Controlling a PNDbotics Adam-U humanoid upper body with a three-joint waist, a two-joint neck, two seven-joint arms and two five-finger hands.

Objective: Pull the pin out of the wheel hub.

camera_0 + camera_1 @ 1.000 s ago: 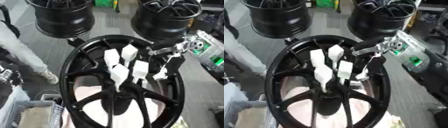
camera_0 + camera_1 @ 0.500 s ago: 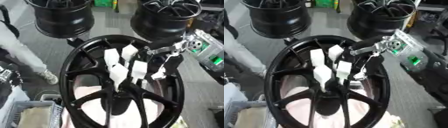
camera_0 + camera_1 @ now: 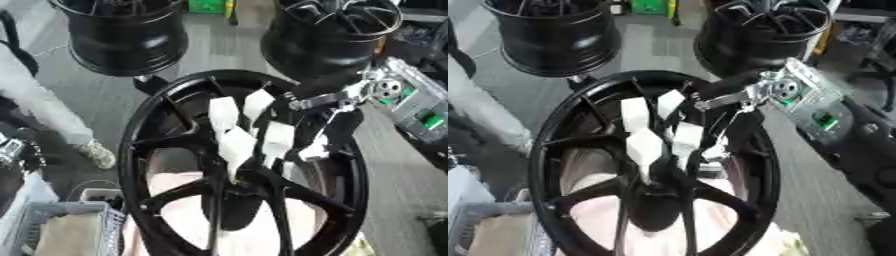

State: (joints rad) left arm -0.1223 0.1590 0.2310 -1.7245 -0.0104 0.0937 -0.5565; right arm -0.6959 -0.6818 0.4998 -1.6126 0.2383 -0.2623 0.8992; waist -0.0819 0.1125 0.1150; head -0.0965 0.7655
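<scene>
We're in a workshop, by the look of it: a big black wheel (image 3: pixel 236 165) fills the middle, two more black rims (image 3: pixel 122 35) stand on the grey carpeted floor (image 3: pixel 210 47) behind it, and a grey plastic crate (image 3: pixel 66 227) sits at its lower left.

- Black wheel hub (image 3: pixel 553 150) lay flat, spokes meeting below the fingers.
- Right hand (image 3: pixel 677 137) reached in from the right; its white-tipped fingers (image 3: pixel 645 147) were spread over the spokes.
- Two further black rims (image 3: pixel 553 35) lay beyond the fingers.
- Pin: not discernible.
</scene>
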